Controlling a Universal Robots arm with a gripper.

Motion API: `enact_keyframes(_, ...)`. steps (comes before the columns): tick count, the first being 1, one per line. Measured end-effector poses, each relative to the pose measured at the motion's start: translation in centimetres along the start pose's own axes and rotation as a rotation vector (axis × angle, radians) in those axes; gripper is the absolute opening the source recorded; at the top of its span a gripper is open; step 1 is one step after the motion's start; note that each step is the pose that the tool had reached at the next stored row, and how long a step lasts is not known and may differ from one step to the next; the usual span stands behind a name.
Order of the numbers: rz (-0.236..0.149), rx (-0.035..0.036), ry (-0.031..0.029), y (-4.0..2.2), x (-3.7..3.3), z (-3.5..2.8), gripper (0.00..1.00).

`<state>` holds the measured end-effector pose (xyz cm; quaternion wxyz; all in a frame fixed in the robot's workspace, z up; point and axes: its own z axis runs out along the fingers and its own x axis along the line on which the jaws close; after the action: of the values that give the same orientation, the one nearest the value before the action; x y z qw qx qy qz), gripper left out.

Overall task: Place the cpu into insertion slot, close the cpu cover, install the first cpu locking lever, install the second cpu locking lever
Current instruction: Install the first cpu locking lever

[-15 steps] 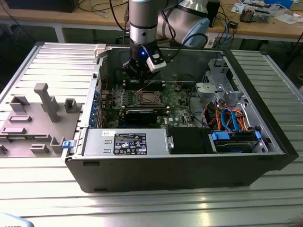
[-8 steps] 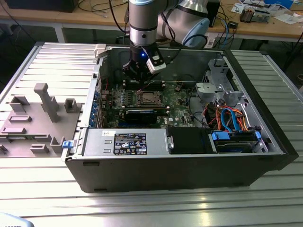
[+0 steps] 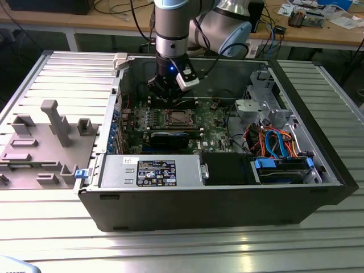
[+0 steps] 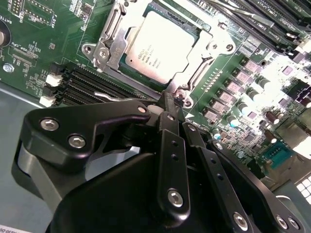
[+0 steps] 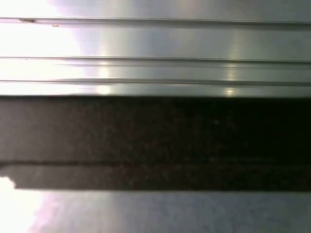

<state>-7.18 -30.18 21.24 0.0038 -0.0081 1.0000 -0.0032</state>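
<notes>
Inside the open black computer case point(image 3: 216, 210), the small silvery-grey square cpu point(image 4: 158, 46) sits in the metal-rimmed insertion slot point(image 4: 99, 51), thin silvery cpu cover point(image 4: 219, 44) closed over it. Black gripper point(image 4: 174, 103) narrowed, fingertips together, just beside the socket corner.

A: Grey cylindrical arm segments point(image 3: 172, 20), pale blue joint cap point(image 3: 236, 38) behind. Black wrist band above the gripper point(image 3: 165, 91), small blue light glowing on it.

B: Seen. White camera block point(image 3: 187, 79) clipped beside the gripper. Up close, matte black linkage fingers point(image 4: 172, 145), silver hex screws along each link, one rounded black housing below.
</notes>
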Motion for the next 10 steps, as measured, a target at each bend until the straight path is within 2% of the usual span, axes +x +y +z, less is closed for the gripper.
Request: enact_keyframes(10, -0.034, 0.0005, -0.0004, 0.12, 0.0, 0.03, 0.11)
